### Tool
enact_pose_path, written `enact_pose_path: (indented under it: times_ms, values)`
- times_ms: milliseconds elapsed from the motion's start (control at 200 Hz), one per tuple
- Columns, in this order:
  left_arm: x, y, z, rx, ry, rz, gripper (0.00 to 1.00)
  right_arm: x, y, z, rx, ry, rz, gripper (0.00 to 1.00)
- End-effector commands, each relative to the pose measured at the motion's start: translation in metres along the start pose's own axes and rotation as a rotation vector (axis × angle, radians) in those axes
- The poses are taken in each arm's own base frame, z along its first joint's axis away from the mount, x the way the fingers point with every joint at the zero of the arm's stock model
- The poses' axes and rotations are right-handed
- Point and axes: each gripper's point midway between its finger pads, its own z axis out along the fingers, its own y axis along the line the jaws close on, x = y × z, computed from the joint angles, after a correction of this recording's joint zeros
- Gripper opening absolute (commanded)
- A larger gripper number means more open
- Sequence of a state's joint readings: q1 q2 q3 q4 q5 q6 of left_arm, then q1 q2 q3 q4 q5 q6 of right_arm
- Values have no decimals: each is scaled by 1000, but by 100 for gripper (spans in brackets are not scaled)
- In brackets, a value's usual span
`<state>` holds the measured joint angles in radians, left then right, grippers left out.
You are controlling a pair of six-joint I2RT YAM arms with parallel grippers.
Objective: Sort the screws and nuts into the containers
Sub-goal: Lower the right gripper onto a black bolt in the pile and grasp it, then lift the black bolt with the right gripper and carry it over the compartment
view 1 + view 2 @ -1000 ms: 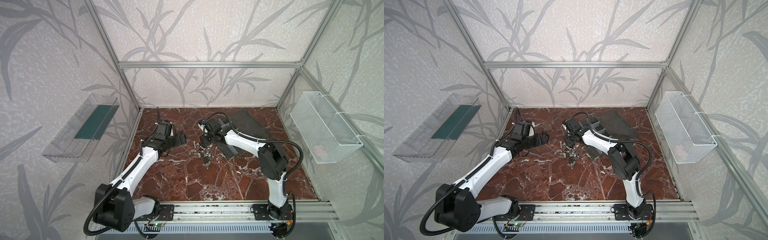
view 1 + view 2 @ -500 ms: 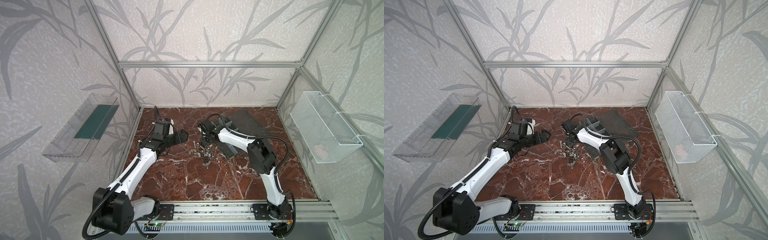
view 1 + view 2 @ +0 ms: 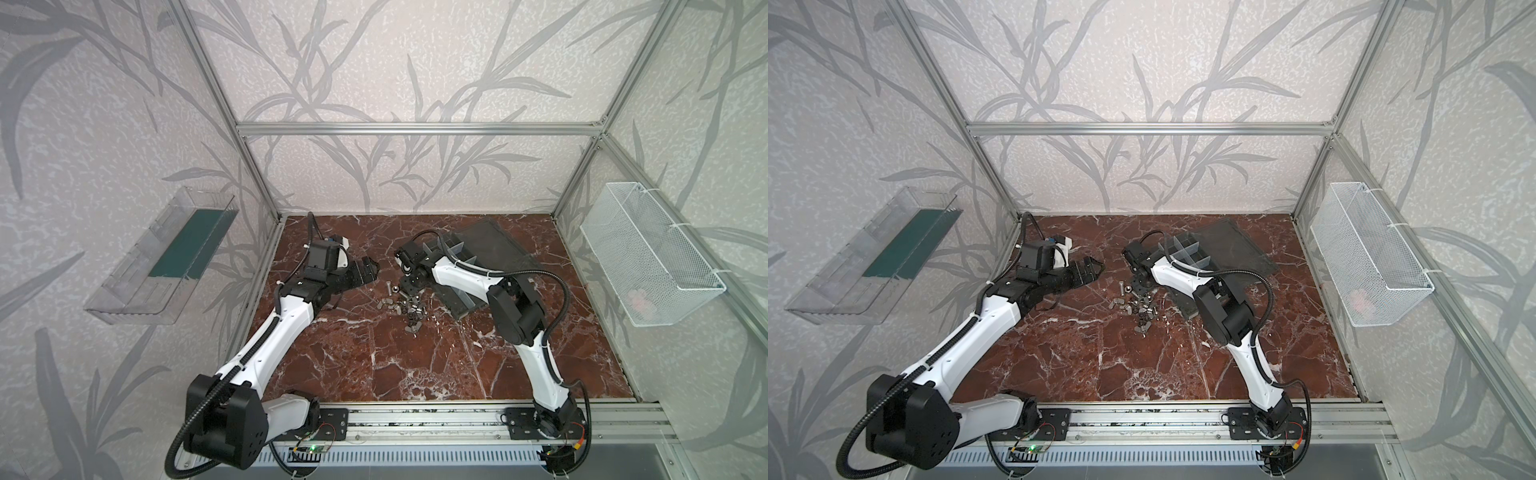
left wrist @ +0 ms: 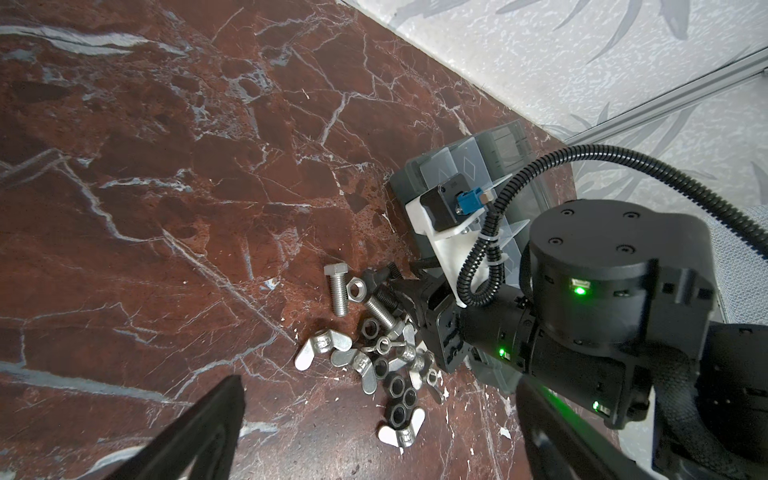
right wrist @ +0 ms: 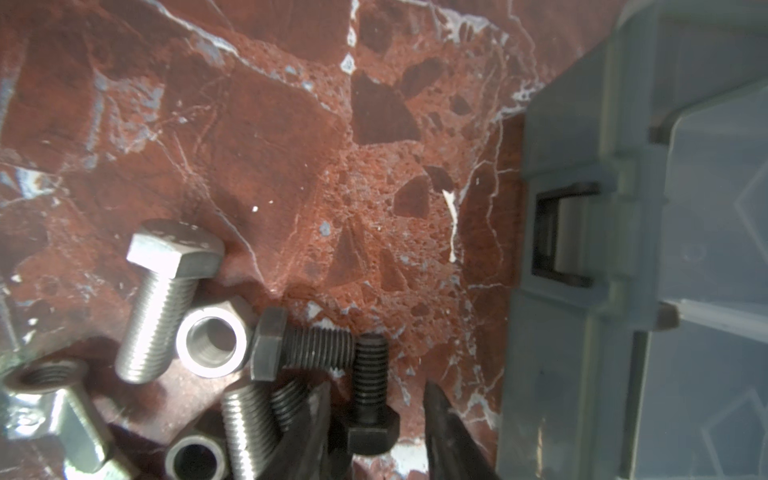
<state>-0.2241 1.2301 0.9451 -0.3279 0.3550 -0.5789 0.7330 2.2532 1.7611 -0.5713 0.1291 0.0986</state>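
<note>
**Right jaws narrowed about a dark screw at the heap's edge, close by the organizer box**

The desk (image 3: 374,365) lies bare round the heap save on the box side, so I judge there is free room to lift and swing. The containers (image 3: 1187,253) stand open just beside it, and the box wall (image 5: 582,374) is the one edge to mind. My left jaws hang wide, short of the heap. The nuts (image 4: 374,361) and screws (image 5: 162,307) lie tangled and touching. My right jaws straddle the dark screw (image 5: 370,390) near its hex head, with a sliver of gap on the box side, so probably not clamped yet. It should be hard, dense, slick and apt to roll. I'd pinch across the head, since another dark screw (image 5: 307,349) touches its thread end.
</note>
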Motion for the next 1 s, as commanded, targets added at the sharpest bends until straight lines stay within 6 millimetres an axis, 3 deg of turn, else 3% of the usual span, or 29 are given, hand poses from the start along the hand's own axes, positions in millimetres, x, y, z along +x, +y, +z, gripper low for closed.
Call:
enact_pose_path:
  times_ms: [0,490,815,995]
  values:
    - [2,1,1,13,-1,-14,100,10,4,10,-15,45,-16,38]
    - [2,0,4,27,2,-32,100,19,1,28,-66,85,27,33]
    - [3,1,5,31,7,-43,99,18,0,37,-66,104,24,22]
    - [3,0,6,36,6,-47,100,8,-3,26,-66,76,31,13]
